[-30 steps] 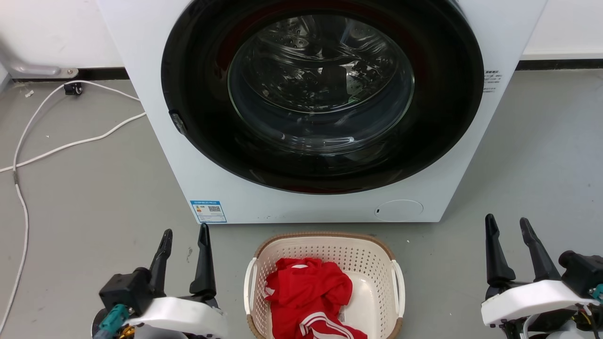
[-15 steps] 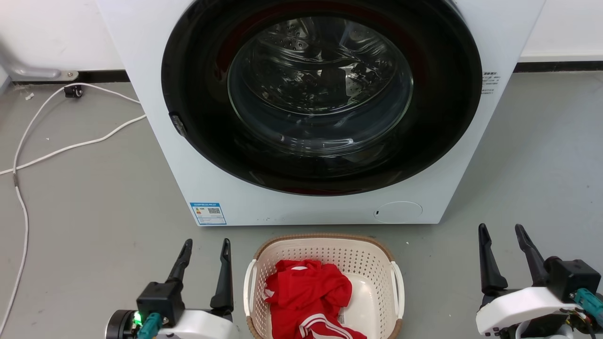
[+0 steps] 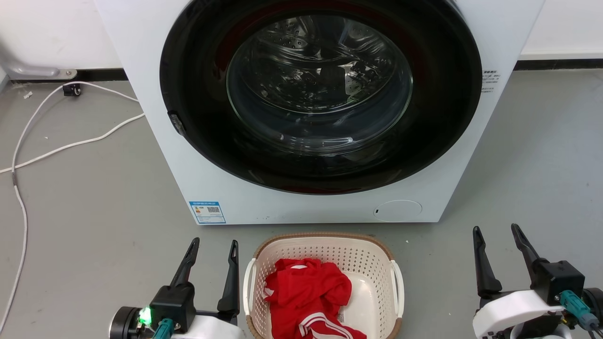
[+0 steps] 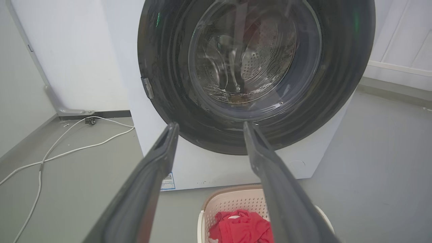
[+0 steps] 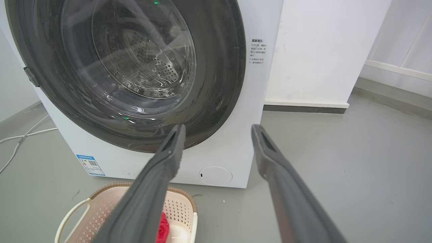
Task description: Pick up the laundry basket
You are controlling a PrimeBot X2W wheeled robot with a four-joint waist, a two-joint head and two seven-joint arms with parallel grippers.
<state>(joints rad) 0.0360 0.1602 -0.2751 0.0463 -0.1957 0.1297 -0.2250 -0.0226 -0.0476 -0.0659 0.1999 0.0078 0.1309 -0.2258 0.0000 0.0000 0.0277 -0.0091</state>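
Note:
The laundry basket (image 3: 367, 263), cream perforated plastic with a brown woven rim and white side handles, stands on the floor before the washing machine, holding a red garment (image 3: 308, 294). It also shows low in the left wrist view as the basket (image 4: 233, 202) and in the right wrist view as the basket (image 5: 101, 209). My left gripper (image 3: 214, 247) is open, just left of the basket's left handle (image 3: 248, 285). My right gripper (image 3: 496, 233) is open, well to the right of the basket's right handle (image 3: 398, 287). Nothing lies between either pair of fingers.
A white front-loading washing machine (image 3: 320, 113) with a shut dark round door stands right behind the basket. A white cable (image 3: 56, 146) runs over the grey floor at the left. Bare floor lies on both sides of the basket.
My left gripper has moved right, close to the basket's left handle. My right gripper has shifted left and slightly lower in view. The basket has not moved.

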